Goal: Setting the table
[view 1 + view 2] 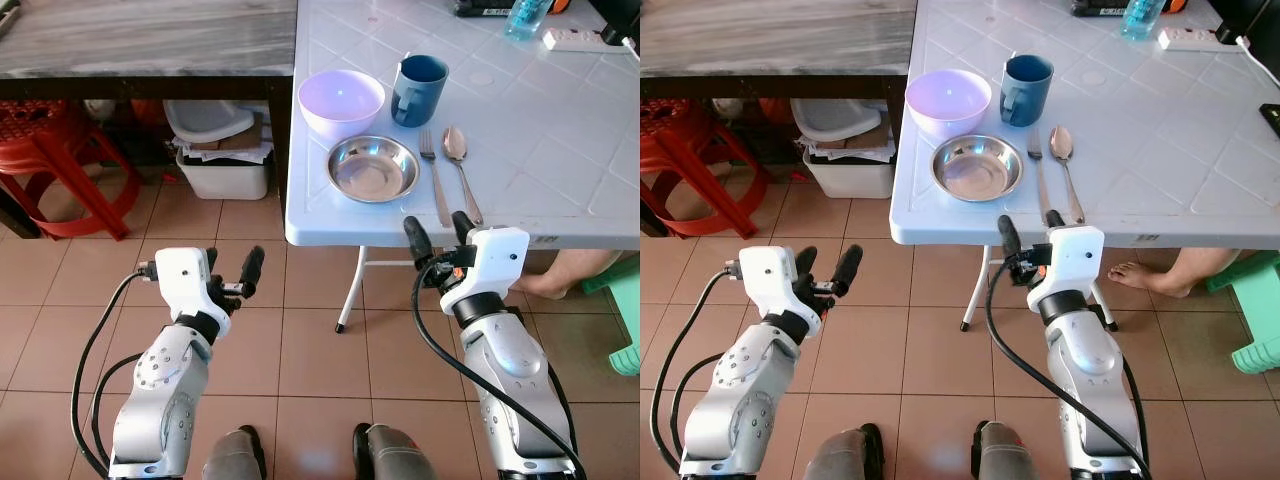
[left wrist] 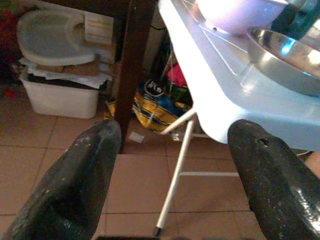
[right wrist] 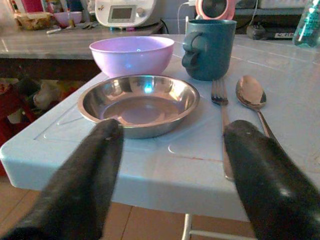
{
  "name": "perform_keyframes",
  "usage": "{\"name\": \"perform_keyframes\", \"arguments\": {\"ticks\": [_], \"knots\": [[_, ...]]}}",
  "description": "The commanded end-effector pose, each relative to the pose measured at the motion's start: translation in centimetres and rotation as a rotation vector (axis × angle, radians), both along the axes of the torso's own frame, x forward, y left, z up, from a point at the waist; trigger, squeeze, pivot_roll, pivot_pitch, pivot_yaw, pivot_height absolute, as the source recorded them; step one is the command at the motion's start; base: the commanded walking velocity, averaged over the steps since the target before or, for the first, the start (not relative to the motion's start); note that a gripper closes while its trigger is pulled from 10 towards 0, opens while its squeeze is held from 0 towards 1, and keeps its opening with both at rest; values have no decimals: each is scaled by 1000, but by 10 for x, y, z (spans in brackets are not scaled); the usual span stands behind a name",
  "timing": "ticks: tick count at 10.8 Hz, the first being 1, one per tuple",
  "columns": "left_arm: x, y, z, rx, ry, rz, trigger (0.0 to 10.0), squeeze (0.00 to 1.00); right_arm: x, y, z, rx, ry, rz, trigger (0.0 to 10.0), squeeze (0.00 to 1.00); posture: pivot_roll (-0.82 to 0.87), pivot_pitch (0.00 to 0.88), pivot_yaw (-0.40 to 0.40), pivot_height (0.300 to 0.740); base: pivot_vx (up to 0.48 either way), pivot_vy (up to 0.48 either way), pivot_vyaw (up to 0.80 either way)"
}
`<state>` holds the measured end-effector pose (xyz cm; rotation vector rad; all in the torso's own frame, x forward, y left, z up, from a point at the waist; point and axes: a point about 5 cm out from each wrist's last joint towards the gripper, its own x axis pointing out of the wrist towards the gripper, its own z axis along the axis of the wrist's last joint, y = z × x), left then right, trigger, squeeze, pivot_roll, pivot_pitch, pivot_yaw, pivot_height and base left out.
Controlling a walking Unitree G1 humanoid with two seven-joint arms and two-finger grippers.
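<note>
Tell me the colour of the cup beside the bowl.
Dark blue; the cup shows best in the right wrist view.

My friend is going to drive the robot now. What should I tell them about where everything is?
Left gripper: open, holding nothing, at about table height left of the table.
Right gripper: open, holding nothing, at the table's near edge, just before the fork and spoon.
Laid out near the corner: steel plate, purple bowl behind it, blue mug beside the bowl, fork and spoon right of the plate.
Left: this place looks set; check whether anything more is wanted.
</note>
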<state>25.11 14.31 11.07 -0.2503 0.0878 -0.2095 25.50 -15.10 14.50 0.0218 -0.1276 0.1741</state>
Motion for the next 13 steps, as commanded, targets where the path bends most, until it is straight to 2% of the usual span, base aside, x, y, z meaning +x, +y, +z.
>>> {"name": "perform_keyframes", "arguments": {"ticks": [1,5,6,7,8,10,13], "knots": [[-4,0,2,-10,-9,-11,10000,0,-3,1,7,-4,-29,1,10000,1000,-79,180,8,740,300,0,0],[-3,1,3,-8,-15,0,10000,0,-2,-2,9,-33,-51,-36,10000,988,-79,181,5,740,298,0,0],[-2,1,4,-7,-20,3,10000,0,-2,-3,10,-42,-55,-43,10000,424,-79,180,6,740,304,0,0],[-2,0,5,-13,-24,2,10000,0,-1,-3,10,-46,-56,-46,10000,0,-78,180,6,740,307,0,0],[-2,-1,6,-16,-28,-4,10000,0,-1,-3,8,-45,-46,-56,10000,0,-79,179,6,740,326,0,0],[-2,-1,6,-15,-27,-4,10000,0,0,-3,8,-47,-43,-60,10000,0,-78,178,7,740,276,0,-800],[-2,1,7,-2,-34,13,10000,0,0,-2,9,-61,-60,-60,10000,0,-75,179,5,740,0,0,0]]}}
